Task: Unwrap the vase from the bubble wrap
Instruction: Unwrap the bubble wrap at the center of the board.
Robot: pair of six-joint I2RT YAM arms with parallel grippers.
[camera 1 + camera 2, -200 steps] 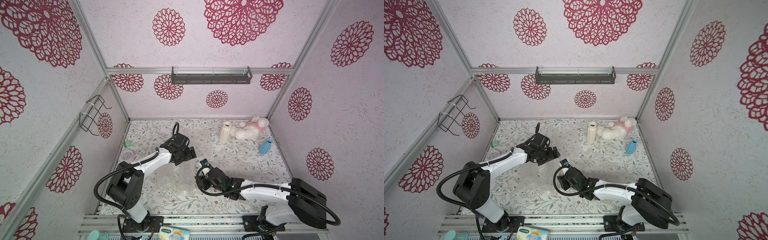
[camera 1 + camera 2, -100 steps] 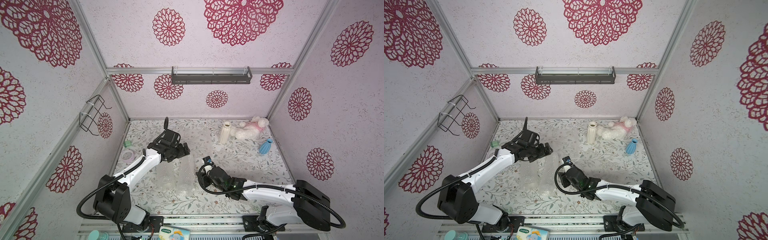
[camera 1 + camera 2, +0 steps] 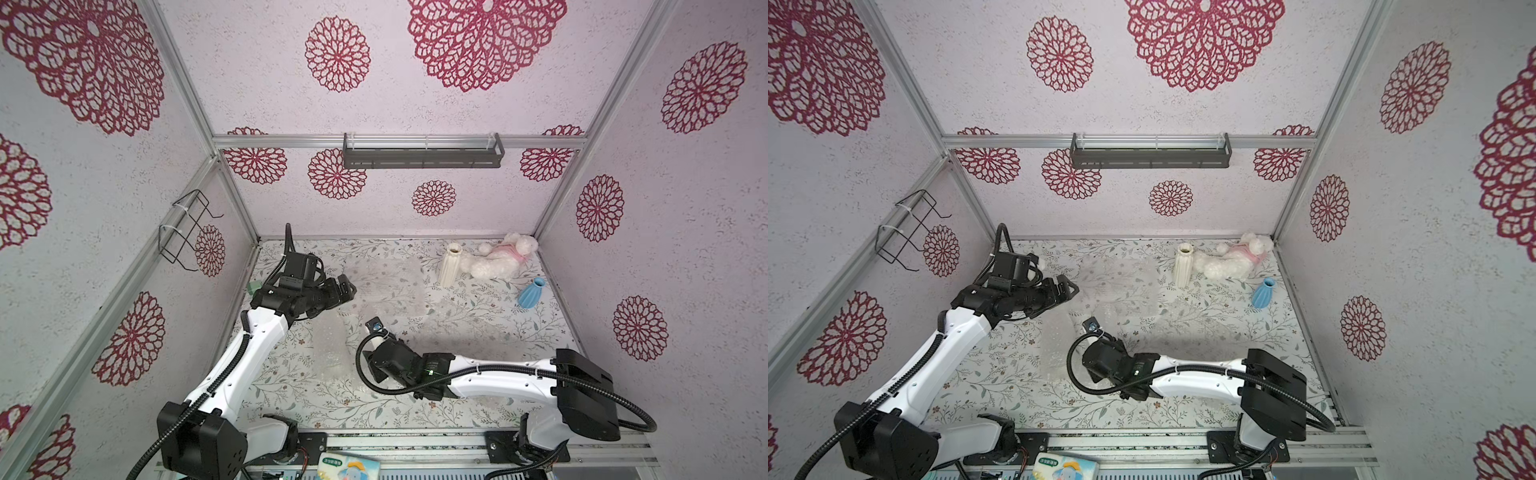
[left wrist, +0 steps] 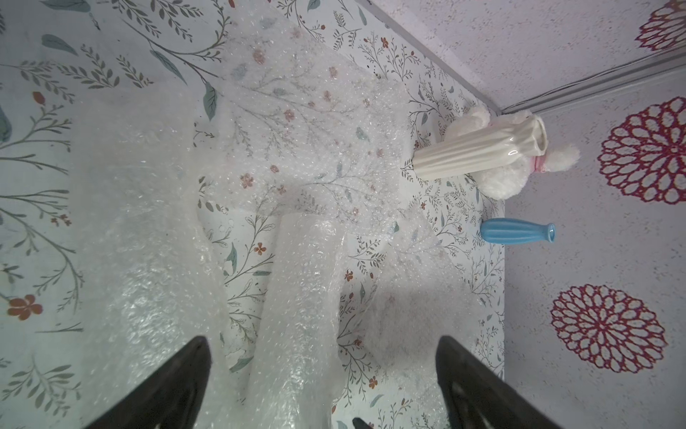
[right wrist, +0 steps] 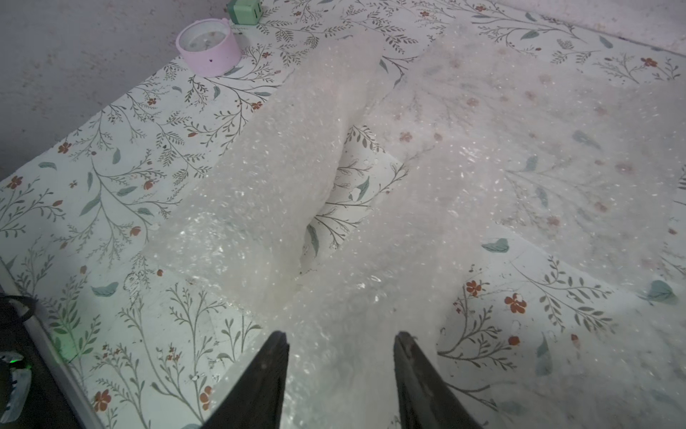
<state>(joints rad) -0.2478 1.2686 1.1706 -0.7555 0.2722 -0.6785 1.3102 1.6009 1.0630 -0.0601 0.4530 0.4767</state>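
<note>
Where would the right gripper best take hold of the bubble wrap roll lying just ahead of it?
Probably the near end of the bubble wrap roll, which lies between the parted jaws of the right gripper. Come in low along its length, the way the gripper points: the roll lies flat and stretches away, so pinching across its width should hold.

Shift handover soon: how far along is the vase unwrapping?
Done: white vase and blue vase stand bare beside a flat bubble wrap sheet. In hand: right gripper straddles a wrap roll; left gripper hangs open. Left: it and a second roll are unopened, contents unclear.
</note>
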